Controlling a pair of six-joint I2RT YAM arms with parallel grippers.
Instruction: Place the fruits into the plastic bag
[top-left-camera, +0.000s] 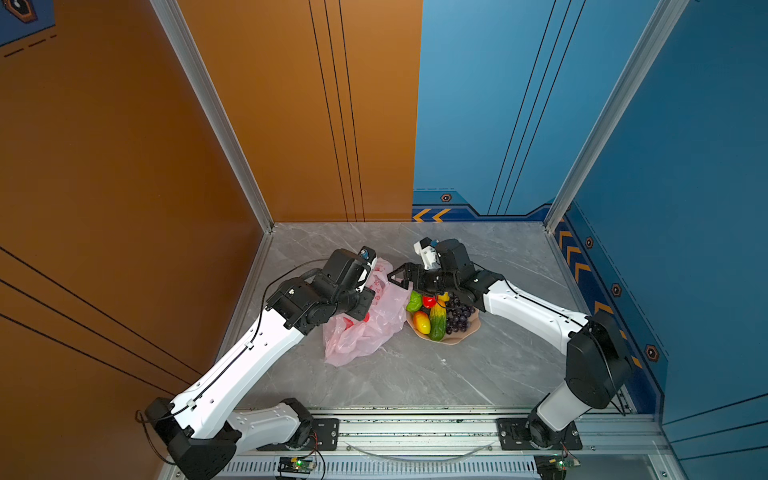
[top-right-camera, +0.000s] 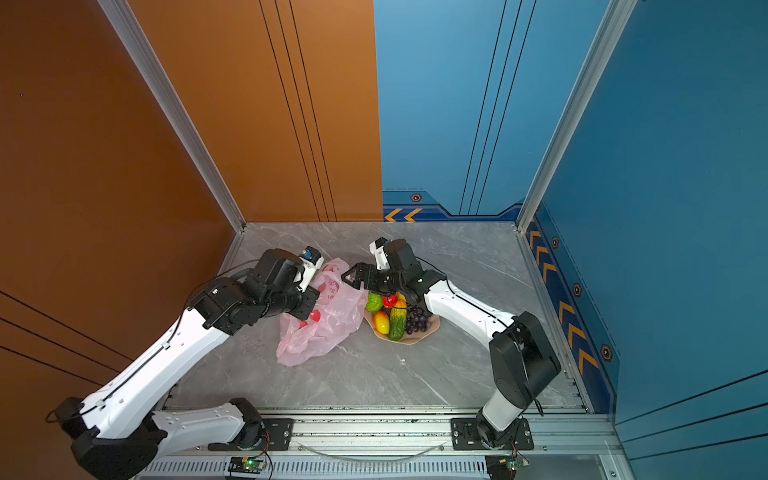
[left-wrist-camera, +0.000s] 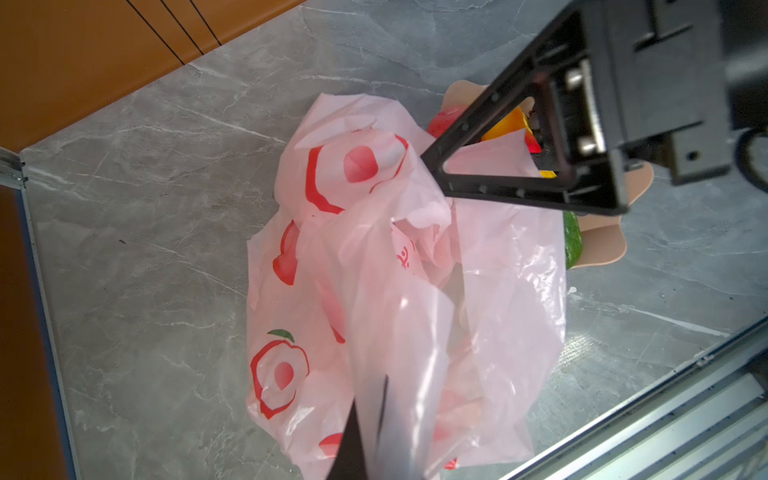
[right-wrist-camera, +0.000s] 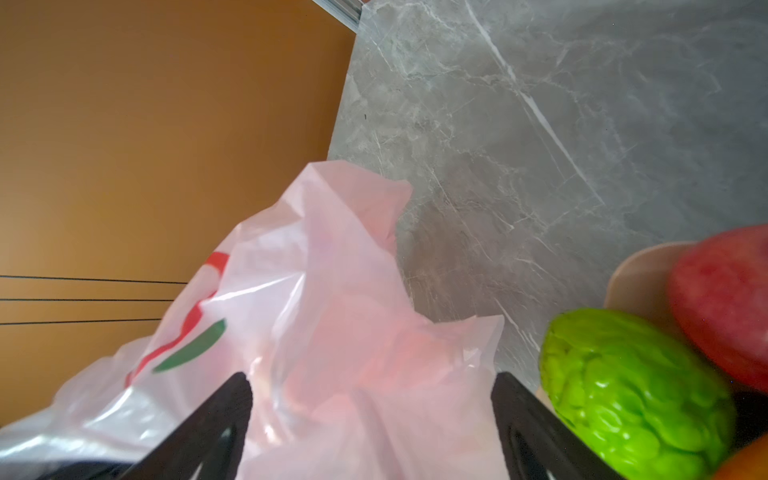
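Observation:
The pale-pink plastic bag (top-left-camera: 365, 332) (top-right-camera: 328, 328) lies crumpled on the grey table, left of the fruits. My left gripper (left-wrist-camera: 374, 395) is shut on the plastic bag's (left-wrist-camera: 374, 270) film, which drapes over its jaws. My right gripper (top-left-camera: 395, 277) (right-wrist-camera: 372, 382) is open at the bag's edge nearest the bowl, and bag film (right-wrist-camera: 332, 332) lies between its wide-spread fingers. The fruits sit in the peach bowl (top-left-camera: 467, 332): a green round fruit (top-left-camera: 414, 302) (right-wrist-camera: 631, 390), a red apple (right-wrist-camera: 723, 299), a mango (top-left-camera: 422, 322), a cucumber shape (top-left-camera: 437, 322) and grapes (top-left-camera: 457, 316).
The orange wall (top-left-camera: 124, 166) stands to the left and the blue wall (top-left-camera: 685, 208) to the right. An aluminium rail (top-left-camera: 415, 432) with both arm bases runs along the front edge. Bare marble table (top-left-camera: 436, 374) lies in front of bag and bowl.

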